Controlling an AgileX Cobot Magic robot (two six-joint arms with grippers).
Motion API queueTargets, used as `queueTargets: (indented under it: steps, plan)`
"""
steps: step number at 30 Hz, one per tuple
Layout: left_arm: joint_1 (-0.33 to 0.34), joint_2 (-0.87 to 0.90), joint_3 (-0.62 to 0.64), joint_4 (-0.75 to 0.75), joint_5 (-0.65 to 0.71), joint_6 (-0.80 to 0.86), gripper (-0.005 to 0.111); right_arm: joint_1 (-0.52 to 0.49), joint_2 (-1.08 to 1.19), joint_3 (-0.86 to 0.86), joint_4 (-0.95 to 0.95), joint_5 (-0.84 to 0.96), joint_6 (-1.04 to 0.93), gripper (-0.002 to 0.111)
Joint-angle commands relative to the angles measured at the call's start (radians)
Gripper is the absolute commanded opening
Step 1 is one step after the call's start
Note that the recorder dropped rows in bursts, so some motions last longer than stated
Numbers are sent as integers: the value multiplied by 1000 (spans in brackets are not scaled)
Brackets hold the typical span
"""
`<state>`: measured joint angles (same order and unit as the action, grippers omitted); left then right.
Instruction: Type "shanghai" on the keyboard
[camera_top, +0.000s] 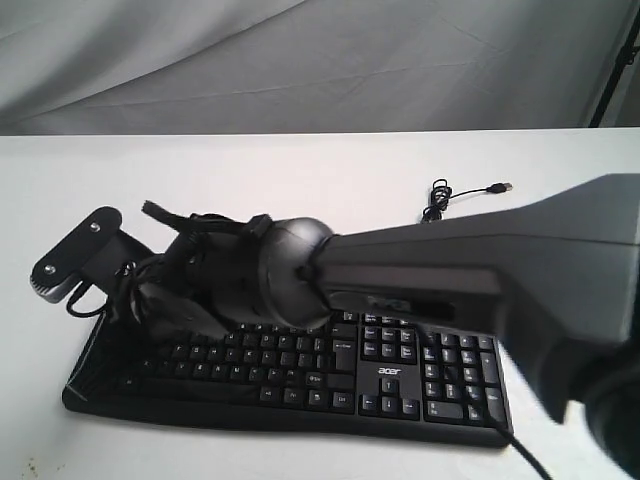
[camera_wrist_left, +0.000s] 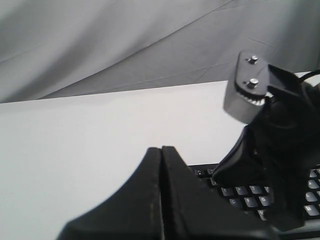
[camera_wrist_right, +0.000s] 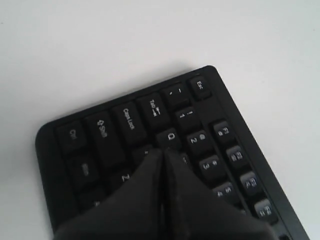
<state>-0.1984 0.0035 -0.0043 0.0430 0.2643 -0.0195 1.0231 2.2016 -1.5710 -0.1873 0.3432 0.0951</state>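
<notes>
The black Acer keyboard (camera_top: 400, 385) lies across the white table near its front edge. My right arm (camera_top: 450, 260) reaches over it from the right to its left end. The right gripper (camera_wrist_right: 164, 151) is shut with nothing in it. Its tip sits just under the Q key (camera_wrist_right: 171, 136), over the letter keys beside it; which key it covers is hidden. My left gripper (camera_wrist_left: 161, 149) is shut and empty, off the keyboard's (camera_wrist_left: 245, 192) left end, with white table beyond its tip. It does not show in the exterior view.
The keyboard's thin USB cable (camera_top: 440, 200) lies coiled behind it, with its plug (camera_top: 505, 187) loose on the table. The right wrist's camera bracket (camera_top: 75, 255) sticks out past the keyboard's left end. A grey curtain (camera_top: 300, 60) hangs behind the table.
</notes>
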Motion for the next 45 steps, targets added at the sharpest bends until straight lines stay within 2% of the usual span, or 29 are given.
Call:
queueTargets:
  steps: [1,5,10,45]
  plan:
    - [-4,-3,4,1,-5,-3,0,-50,-115,165,9,-64,17,0]
    - [-4,-3,4,1,-5,-3,0,-109,-164,317,61,-167,17,0]
    - [-4,-3,4,1,-5,-3,0,-125,-172,405,83,-227,17,0]
    - [-4,-3,4,1,-5,-3,0,-156,-167,435,66,-200,3,0]
